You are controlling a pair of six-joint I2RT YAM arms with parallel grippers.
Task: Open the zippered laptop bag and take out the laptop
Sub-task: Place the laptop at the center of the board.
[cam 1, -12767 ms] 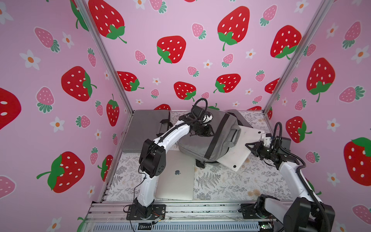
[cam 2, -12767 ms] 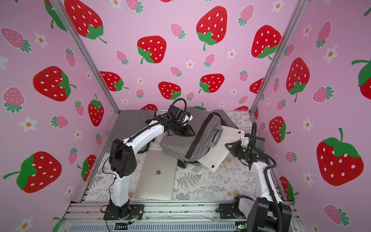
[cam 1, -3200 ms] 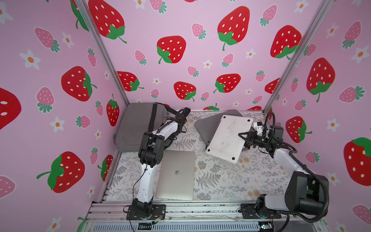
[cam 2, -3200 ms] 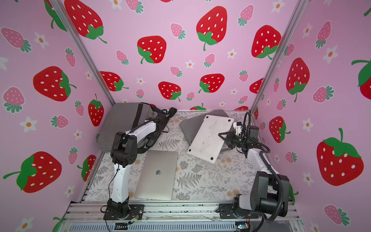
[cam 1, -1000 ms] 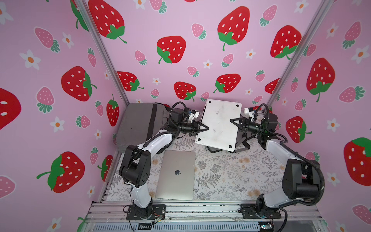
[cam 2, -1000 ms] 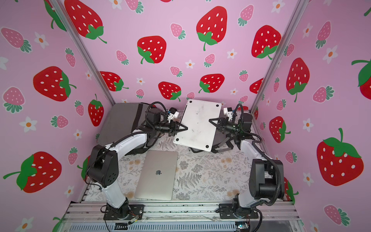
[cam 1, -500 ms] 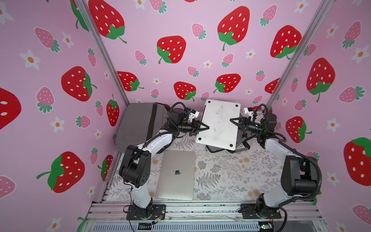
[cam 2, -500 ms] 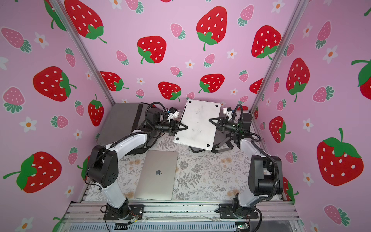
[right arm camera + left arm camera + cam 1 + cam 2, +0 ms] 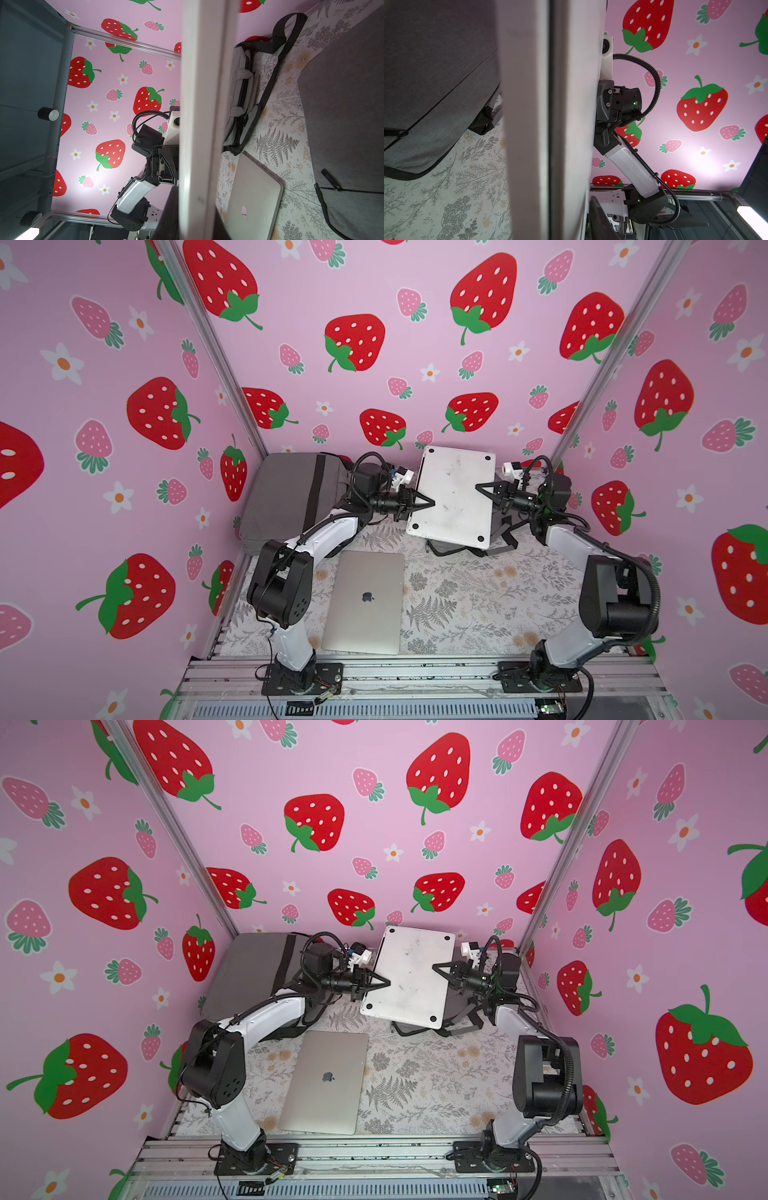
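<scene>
Left end effector (image 9: 426,506), right end effector (image 9: 484,491) at white laptop (image 9: 453,489) edges

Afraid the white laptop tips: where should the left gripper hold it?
Midway along the long edge facing the left gripper, from the side, jaws above and below. The white laptop is a thin slab; the right gripper pinches the opposite edge, so that likely balances it.

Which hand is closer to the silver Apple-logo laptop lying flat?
Left. The left hand is raised just behind the Apple-logo laptop; the right hand is farther, across the lifted white laptop between them.
</scene>
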